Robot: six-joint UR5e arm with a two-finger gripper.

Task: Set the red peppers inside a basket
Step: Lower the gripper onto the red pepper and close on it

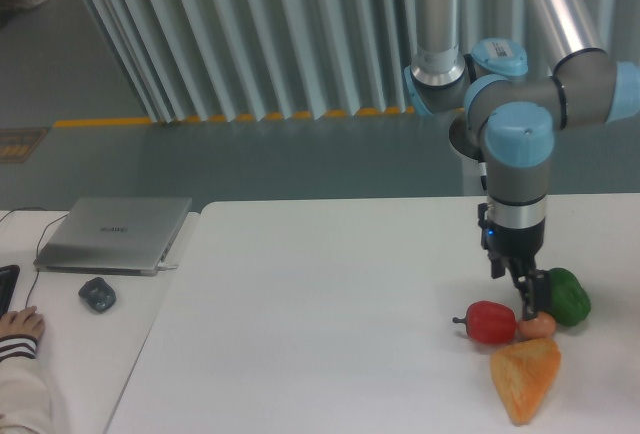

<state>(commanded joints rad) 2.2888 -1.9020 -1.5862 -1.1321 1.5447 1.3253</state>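
Pepper point(489, 322) red, on table point(330, 304) | just left-below tool point(529, 301) | tool jaws open

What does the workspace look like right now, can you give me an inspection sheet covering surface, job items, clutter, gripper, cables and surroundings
Surface: white table, mostly bare; items bunched near its right front.
Job's things: red pepper lying on its side, stem pointing left, touching the small orange ball. No basket seen.
Clutter: green pepper behind the ball; orange wedge-shaped piece in front.
Gripper: gripper pointing down among the items, just above the ball; it is open.
Cables: thin dark cable by the closed laptop on the side desk.
Surroundings: mouse, a person's hand at left edge, ribbed grey wall, yellow floor line.
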